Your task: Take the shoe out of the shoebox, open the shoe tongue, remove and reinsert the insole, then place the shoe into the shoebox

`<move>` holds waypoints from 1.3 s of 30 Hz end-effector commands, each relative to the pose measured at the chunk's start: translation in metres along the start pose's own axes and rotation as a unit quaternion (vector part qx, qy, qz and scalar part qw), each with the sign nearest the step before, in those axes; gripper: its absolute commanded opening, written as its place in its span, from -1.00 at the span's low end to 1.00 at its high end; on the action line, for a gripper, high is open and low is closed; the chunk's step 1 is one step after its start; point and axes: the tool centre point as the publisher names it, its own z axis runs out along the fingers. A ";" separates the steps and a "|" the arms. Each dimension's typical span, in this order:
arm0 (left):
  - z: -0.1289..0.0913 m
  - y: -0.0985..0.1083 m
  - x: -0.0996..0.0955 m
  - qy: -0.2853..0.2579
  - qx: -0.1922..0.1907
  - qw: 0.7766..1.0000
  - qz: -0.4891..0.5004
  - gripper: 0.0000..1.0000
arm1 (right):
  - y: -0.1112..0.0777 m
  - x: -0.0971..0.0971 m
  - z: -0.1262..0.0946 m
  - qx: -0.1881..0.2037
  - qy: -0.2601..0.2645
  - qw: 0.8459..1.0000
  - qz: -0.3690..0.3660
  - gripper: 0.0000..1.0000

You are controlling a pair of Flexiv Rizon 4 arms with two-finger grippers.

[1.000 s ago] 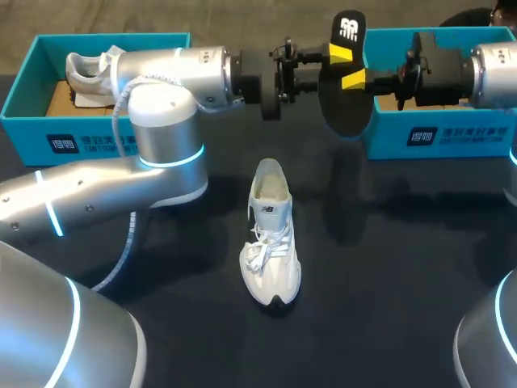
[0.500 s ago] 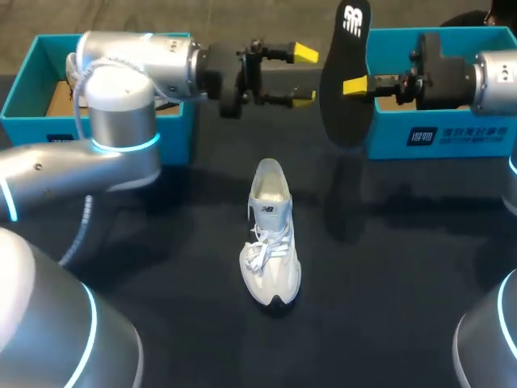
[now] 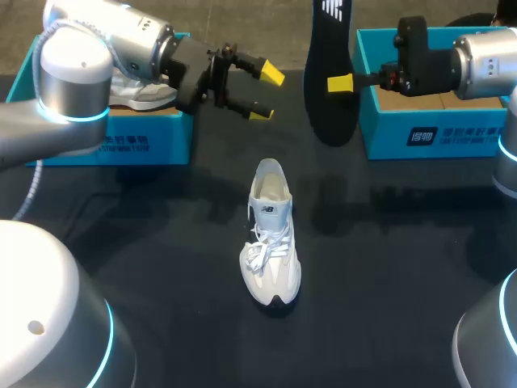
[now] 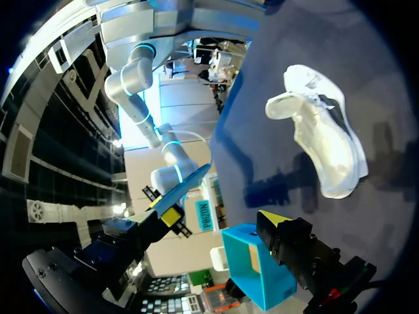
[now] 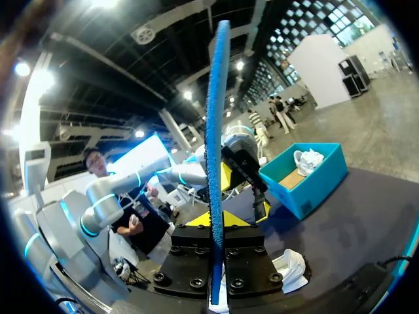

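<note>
While right gripper pinches upright insole edgewise, left gripper gapes empty, apart from it.

table: black | far-left box: teal | inside: white shoe

In the head view the insole runs off the upper edge, so I can't see its far end. Only one yellow tip of my right gripper shows there; the other finger sits behind the insole. My left arm covers part of the left shoebox and of the second shoe inside it. My right arm hides part of the right shoebox. In the right wrist view the shoe on the table lies mostly hidden under the gripper's body.
</note>
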 end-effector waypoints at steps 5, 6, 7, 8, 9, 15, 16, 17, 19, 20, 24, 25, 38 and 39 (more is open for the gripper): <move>-0.019 -0.007 0.020 0.013 0.035 0.999 -0.017 1.00 | -0.001 -0.010 0.026 0.016 0.039 0.999 -0.030 -1.00; -0.023 -0.009 0.024 0.018 0.038 0.999 -0.019 1.00 | -0.002 -0.011 0.029 0.017 0.047 0.998 -0.034 -1.00; -0.026 -0.011 0.028 0.021 0.039 0.999 -0.025 1.00 | -0.003 -0.010 0.031 0.019 0.056 0.998 -0.037 -1.00; -0.030 -0.013 0.033 0.028 0.041 0.998 -0.029 1.00 | -0.004 -0.011 0.034 0.018 0.064 0.997 -0.037 -1.00; -0.033 -0.014 0.037 0.034 0.042 0.998 -0.027 1.00 | -0.005 -0.011 0.036 0.020 0.068 0.997 -0.035 -1.00; -0.049 -0.015 0.051 0.080 0.048 0.995 -0.040 1.00 | -0.005 -0.011 0.036 0.020 0.068 0.997 -0.035 -1.00; -0.050 -0.015 0.052 0.082 0.052 0.994 -0.041 1.00 | -0.005 -0.011 0.036 0.020 0.068 0.997 -0.035 -1.00; -0.053 -0.014 0.052 0.097 0.049 0.993 -0.055 1.00 | -0.005 -0.011 0.036 0.020 0.068 0.997 -0.035 -1.00; -0.058 -0.014 0.054 0.117 0.041 0.989 -0.085 1.00 | -0.005 -0.011 0.036 0.020 0.068 0.997 -0.035 -1.00; -0.060 -0.012 0.057 0.128 0.028 0.984 -0.124 1.00 | -0.005 -0.011 0.036 0.020 0.068 0.997 -0.035 -1.00; -0.070 -0.015 0.055 0.098 -0.021 0.964 -0.246 1.00 | -0.005 -0.011 0.036 0.020 0.068 0.997 -0.035 -1.00; -0.073 -0.014 0.053 0.093 -0.041 0.951 -0.291 1.00 | -0.005 -0.011 0.036 0.020 0.068 0.997 -0.035 -1.00; -0.095 -0.023 0.053 0.026 -0.074 0.878 -0.473 1.00 | -0.005 -0.011 0.036 0.020 0.068 0.997 -0.035 -1.00; -0.095 -0.023 0.053 0.026 -0.074 0.878 -0.473 1.00 | -0.005 -0.011 0.036 0.020 0.068 0.997 -0.035 -1.00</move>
